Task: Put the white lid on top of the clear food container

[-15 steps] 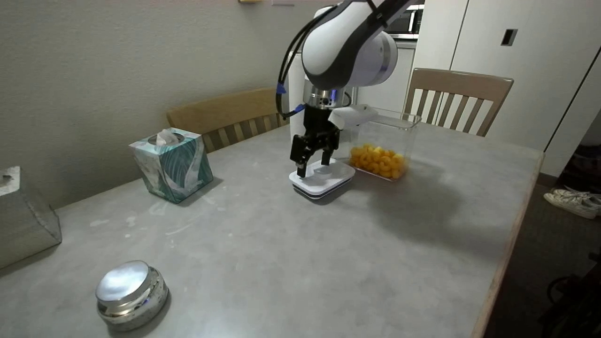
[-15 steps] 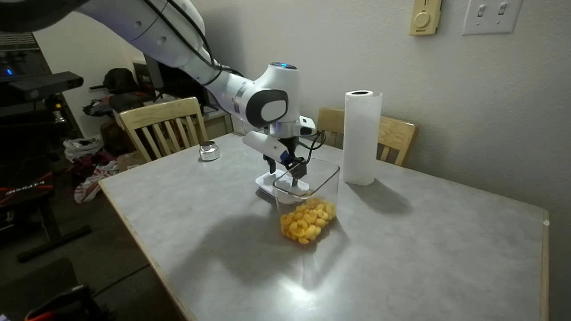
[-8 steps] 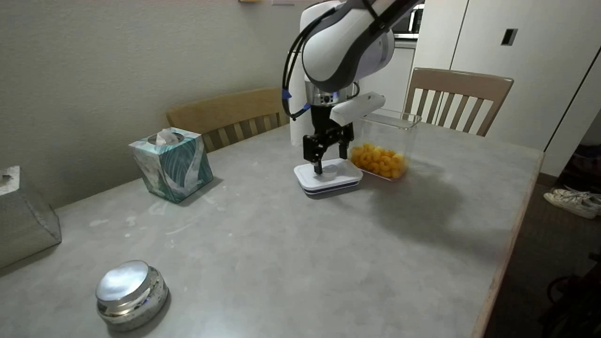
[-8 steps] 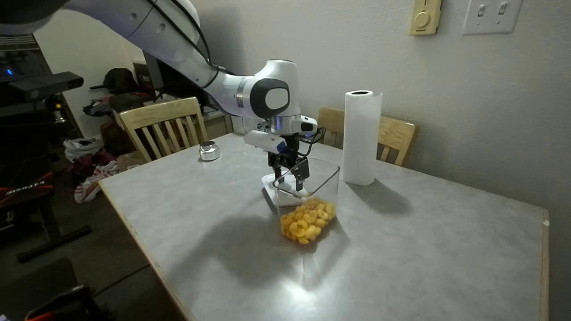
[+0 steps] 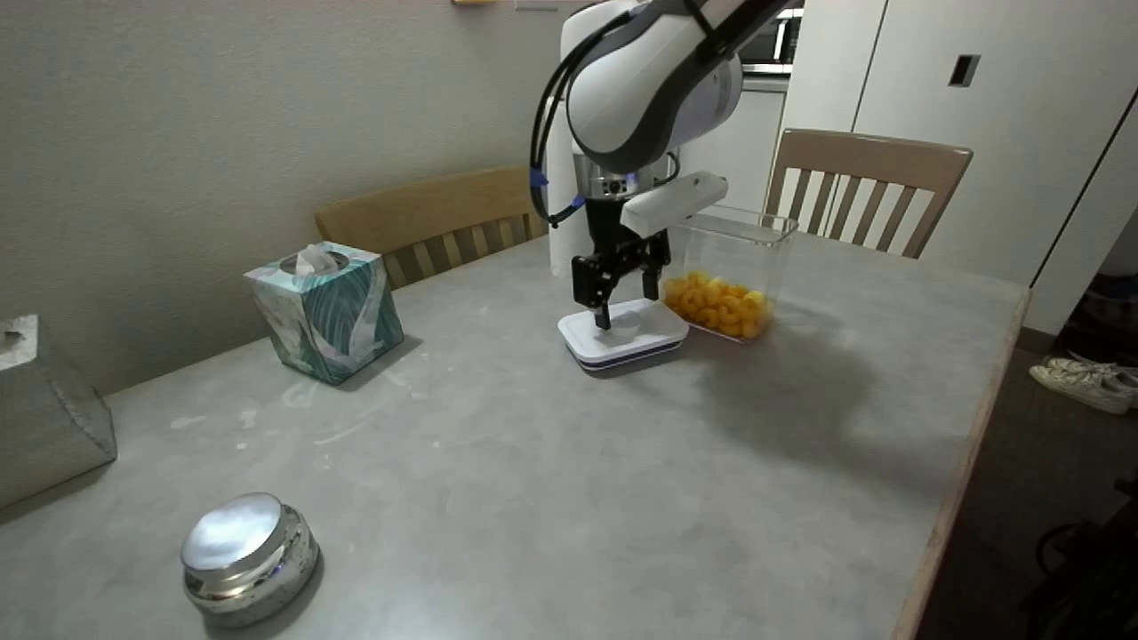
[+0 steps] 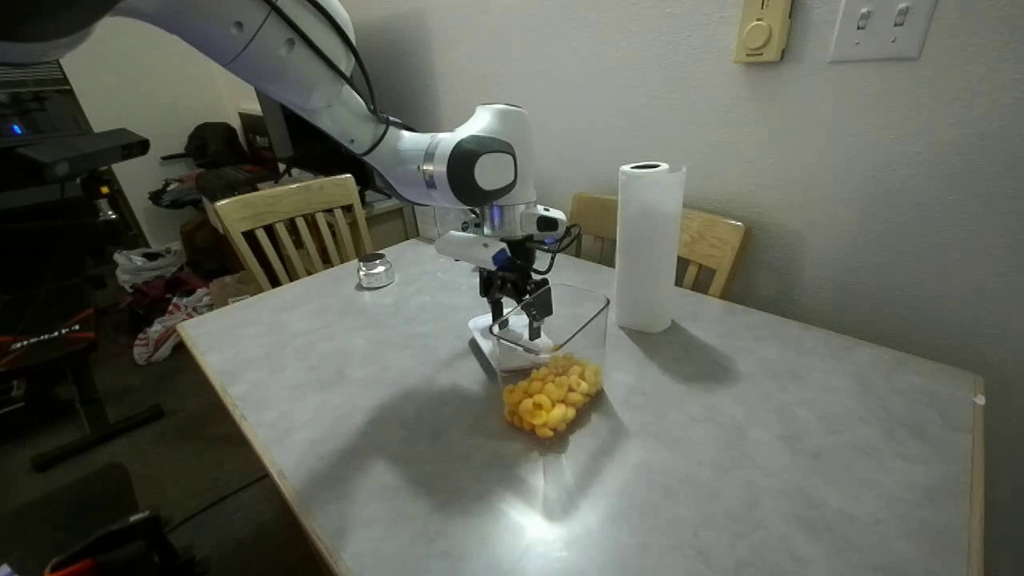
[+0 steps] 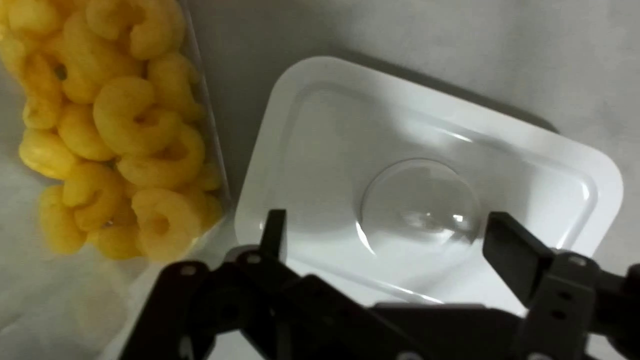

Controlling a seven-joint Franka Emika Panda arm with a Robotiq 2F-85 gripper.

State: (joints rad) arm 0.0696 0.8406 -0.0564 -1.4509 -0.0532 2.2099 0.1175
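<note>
The white lid [image 5: 642, 334] lies flat on the table, a rounded rectangle with a raised round button in its middle. Close beside it stands the clear food container [image 6: 590, 349], uncovered and upright, with yellow puffed pieces in its lower part. In the wrist view, the container's wall [image 7: 212, 120] is left of the lid's near corner, a narrow gap between them. My gripper [image 7: 389, 218] is open, pointing down over the lid, its fingers on either side of the button. The right fingertip is nearer the button than the left. Whether the tips touch the lid I cannot tell.
A tall paper-towel roll [image 6: 650, 248] stands behind the container. On the table are also a tissue box [image 5: 338, 311], a grey box [image 5: 53, 413] and a round shiny metal jar [image 5: 249, 560]. Chairs [image 5: 871, 191] line the table.
Over the second, my gripper turned and moved slightly, and the lid shifted and turned with it, closer to the container. In the last half second almost nothing moved.
</note>
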